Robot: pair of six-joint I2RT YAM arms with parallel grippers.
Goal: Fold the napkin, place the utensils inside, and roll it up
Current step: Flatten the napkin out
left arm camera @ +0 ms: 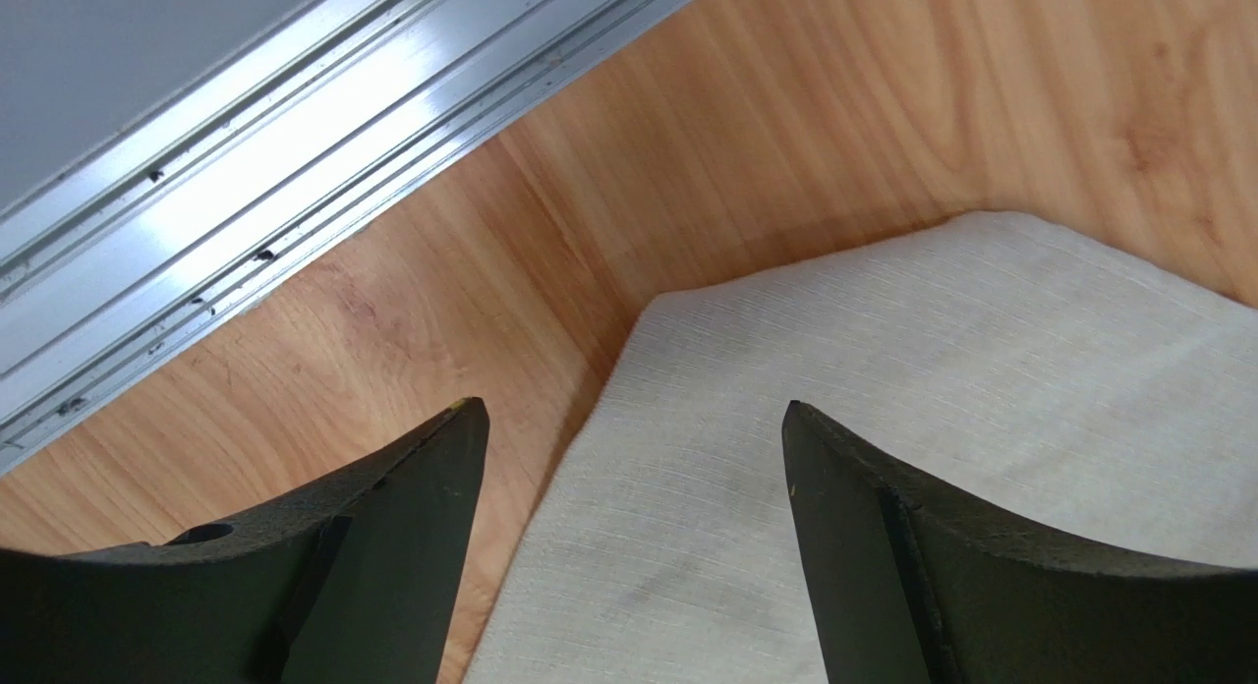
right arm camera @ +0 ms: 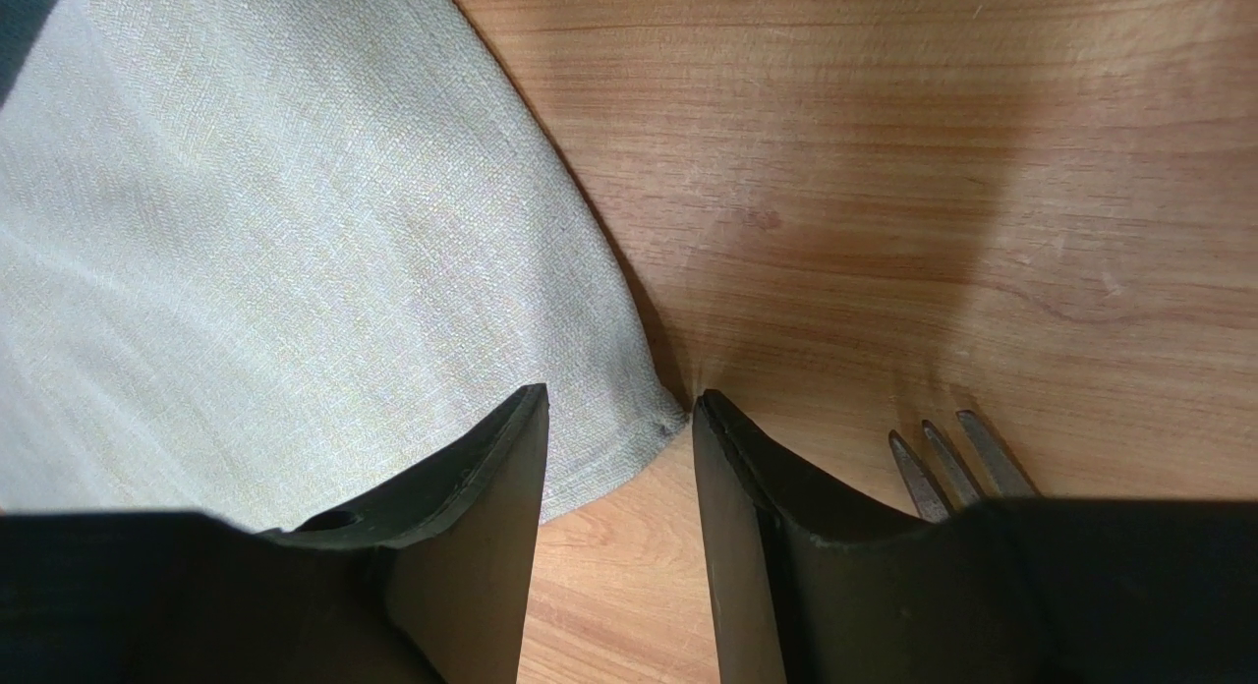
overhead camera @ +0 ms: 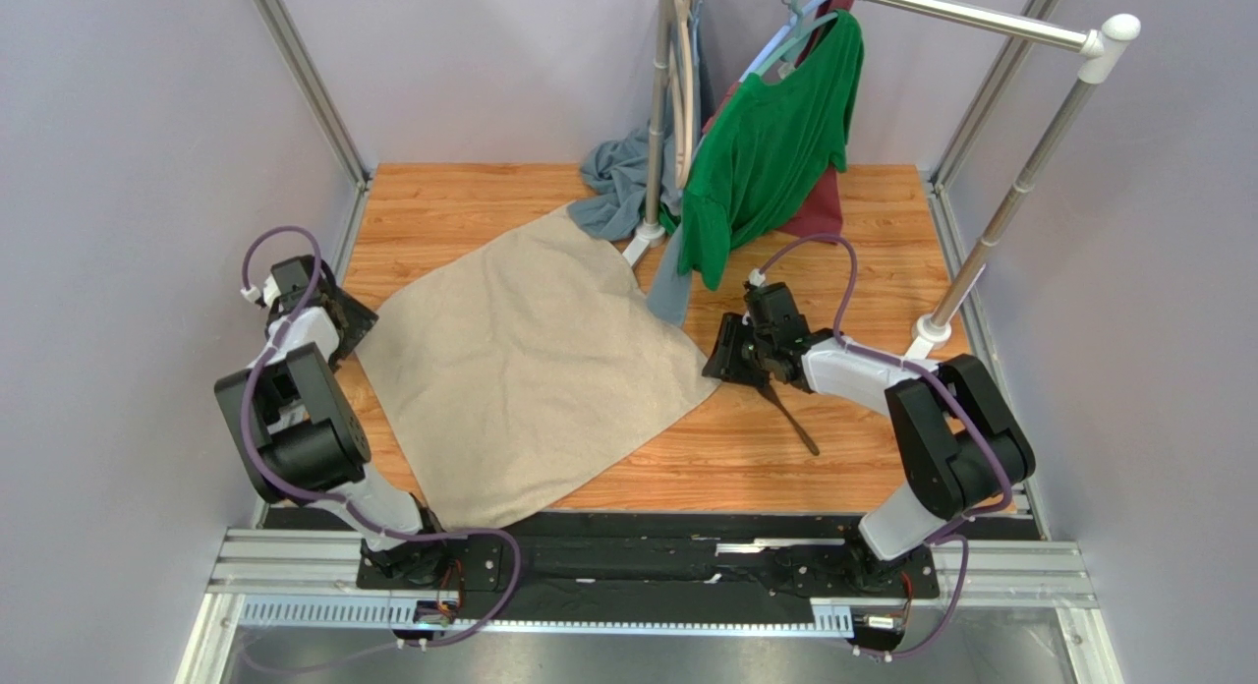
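Observation:
The beige napkin [overhead camera: 532, 363] lies spread flat as a diamond on the wooden table. My left gripper [overhead camera: 343, 319] is open at the napkin's left corner [left arm camera: 827, 419], its jaws straddling the cloth edge. My right gripper [overhead camera: 727, 357] is partly closed and empty at the napkin's right corner [right arm camera: 296, 301], which lies between its jaws [right arm camera: 620, 407]. The dark fork [overhead camera: 790, 413] lies on the wood just right of that gripper; its tines [right arm camera: 953, 456] show beside the right finger.
A green shirt [overhead camera: 771, 146] hangs from a metal rack [overhead camera: 1019, 183] at the back. A grey-blue cloth [overhead camera: 628, 183] lies at the rack's foot, touching the napkin's far corner. An aluminium rail [left arm camera: 266, 154] borders the table on the left.

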